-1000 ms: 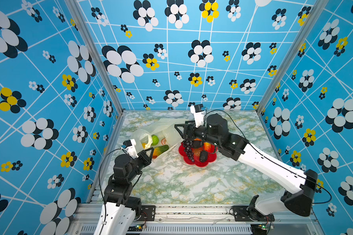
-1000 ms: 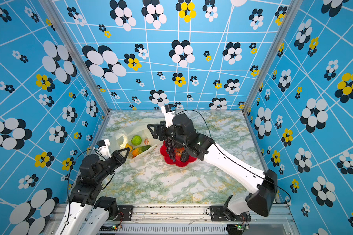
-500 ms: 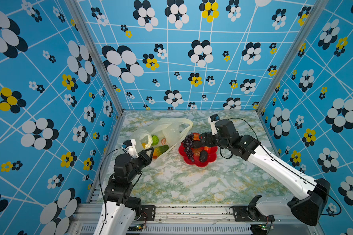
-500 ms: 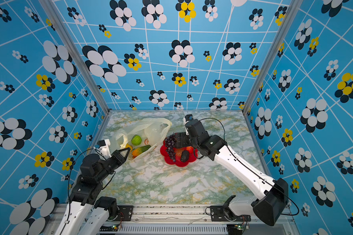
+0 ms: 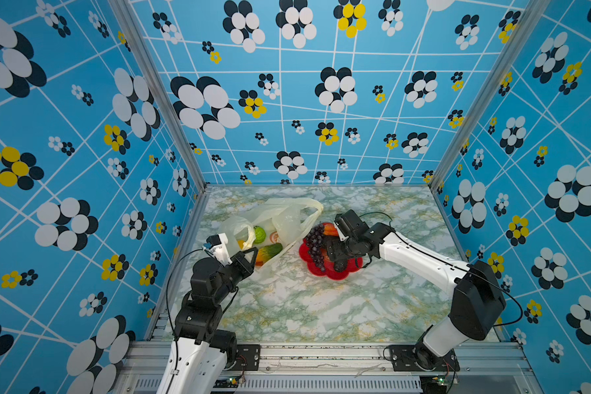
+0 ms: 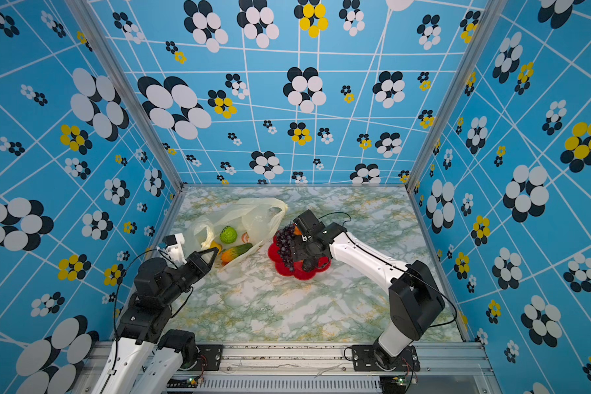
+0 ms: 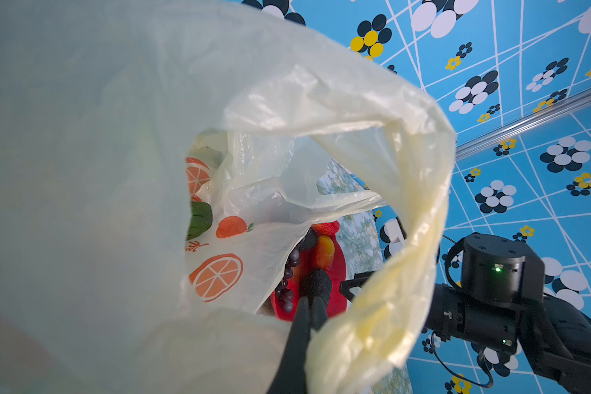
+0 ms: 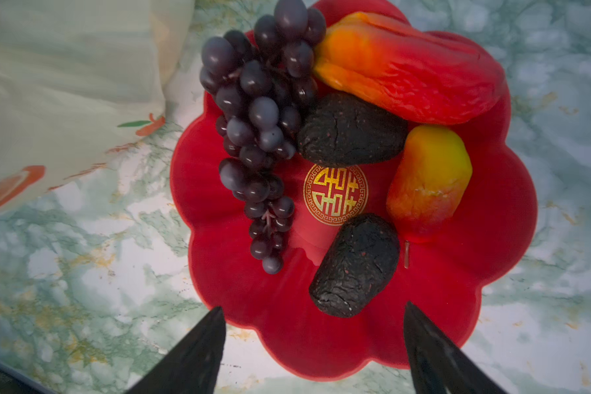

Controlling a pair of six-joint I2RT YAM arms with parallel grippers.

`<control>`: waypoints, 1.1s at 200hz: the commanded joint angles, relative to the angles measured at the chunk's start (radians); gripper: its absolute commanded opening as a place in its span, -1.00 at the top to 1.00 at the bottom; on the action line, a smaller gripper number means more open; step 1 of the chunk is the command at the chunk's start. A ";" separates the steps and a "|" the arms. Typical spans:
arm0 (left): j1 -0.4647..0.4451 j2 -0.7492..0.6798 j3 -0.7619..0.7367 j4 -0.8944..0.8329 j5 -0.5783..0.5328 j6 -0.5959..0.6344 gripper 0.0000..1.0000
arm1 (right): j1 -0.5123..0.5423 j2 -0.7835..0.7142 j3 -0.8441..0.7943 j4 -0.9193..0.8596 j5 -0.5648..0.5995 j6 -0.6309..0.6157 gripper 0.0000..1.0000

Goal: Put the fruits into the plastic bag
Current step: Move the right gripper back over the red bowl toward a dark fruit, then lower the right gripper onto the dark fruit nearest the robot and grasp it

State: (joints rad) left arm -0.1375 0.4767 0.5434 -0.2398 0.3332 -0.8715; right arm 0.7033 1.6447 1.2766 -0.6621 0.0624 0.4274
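The left tool (image 7: 309,302), clamped shut on the translucent pale-yellow plastic bag (image 5: 289,218), props its mouth open while the empty, wide-open right tool (image 8: 314,306) hovers over the middle of the red flower-shaped dish (image 8: 492,245) beside it.

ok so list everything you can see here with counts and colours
plastic bag: 1, pale yellow, back left of table
bumpy green ball: 1, green, in bag
papaya-like fruit: 1, green and orange, in bag
yellow piece: 1, yellow, in bag, partly hidden
dish: 1, red, flower-shaped, beside bag
grape bunch: 1, dark purple, on dish
avocados: 2, near black, on dish
red-orange pieces: 2, red-orange, on dish
table: 1, green-white marble, under everything
left end effector: 1, black, shut on plastic bag
right end effector: 1, black, open above dish
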 commanded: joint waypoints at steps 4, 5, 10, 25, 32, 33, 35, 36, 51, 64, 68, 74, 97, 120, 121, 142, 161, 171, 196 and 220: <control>0.008 -0.017 0.009 -0.001 0.001 0.012 1.00 | -0.004 0.053 0.068 -0.121 0.050 0.023 -0.66; 0.007 -0.017 0.009 -0.001 0.000 0.012 1.00 | -0.003 0.056 0.069 -0.124 0.051 0.023 -0.66; 0.008 -0.018 0.009 -0.002 0.000 0.012 1.00 | -0.003 0.065 0.076 -0.138 0.054 0.025 -0.66; 0.007 -0.021 0.008 -0.003 -0.002 0.012 1.00 | -0.003 0.083 0.071 -0.149 0.065 0.041 -0.65; 0.008 -0.023 0.007 -0.003 -0.002 0.012 1.00 | -0.004 0.088 0.064 -0.146 0.074 0.048 -0.65; 0.008 -0.023 0.006 -0.003 -0.002 0.011 1.00 | -0.004 0.087 0.062 -0.144 0.076 0.049 -0.64; 0.008 -0.023 0.006 -0.003 -0.002 0.011 1.00 | -0.003 0.089 0.059 -0.143 0.078 0.050 -0.64; 0.007 -0.023 0.006 -0.003 -0.002 0.011 1.00 | -0.004 0.089 0.058 -0.142 0.079 0.052 -0.64; 0.008 -0.026 0.004 -0.001 -0.001 0.010 1.00 | -0.003 0.100 0.047 -0.129 0.085 0.062 -0.64; 0.007 -0.024 0.003 -0.001 -0.002 0.011 1.00 | -0.003 0.119 0.049 -0.116 0.078 0.068 -0.64; 0.008 -0.025 0.003 -0.001 -0.001 0.011 1.00 | -0.003 0.125 0.051 -0.113 0.076 0.069 -0.64; 0.007 -0.023 0.003 -0.001 0.000 0.011 1.00 | -0.003 0.137 0.055 -0.105 0.072 0.071 -0.63; 0.007 -0.023 0.005 0.001 0.001 0.010 1.00 | -0.004 0.189 0.085 -0.095 0.059 0.073 -0.62; 0.008 -0.027 0.008 -0.008 0.000 0.014 1.00 | -0.004 0.232 0.114 -0.099 0.056 0.072 -0.58; 0.007 -0.027 0.008 -0.008 0.000 0.014 1.00 | -0.004 0.233 0.115 -0.099 0.056 0.072 -0.58; 0.008 -0.036 0.007 -0.018 -0.006 0.019 1.00 | -0.004 0.253 0.122 -0.093 0.059 0.071 -0.53; 0.007 -0.037 0.005 -0.020 -0.010 0.017 1.00 | -0.004 0.265 0.125 -0.087 0.058 0.073 -0.46; 0.008 -0.036 0.006 -0.018 -0.009 0.017 1.00 | -0.004 0.270 0.128 -0.088 0.058 0.071 -0.41; 0.008 -0.029 0.012 -0.017 -0.007 0.017 1.00 | -0.004 0.273 0.123 -0.087 0.063 0.070 -0.28; 0.008 -0.027 0.009 -0.018 -0.009 0.016 1.00 | -0.006 0.260 0.105 -0.077 0.072 0.074 -0.12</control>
State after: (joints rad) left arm -0.1375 0.4484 0.5434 -0.2604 0.3317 -0.8707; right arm 0.7033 1.9060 1.3811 -0.7467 0.1192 0.4896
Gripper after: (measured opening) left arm 0.044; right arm 0.591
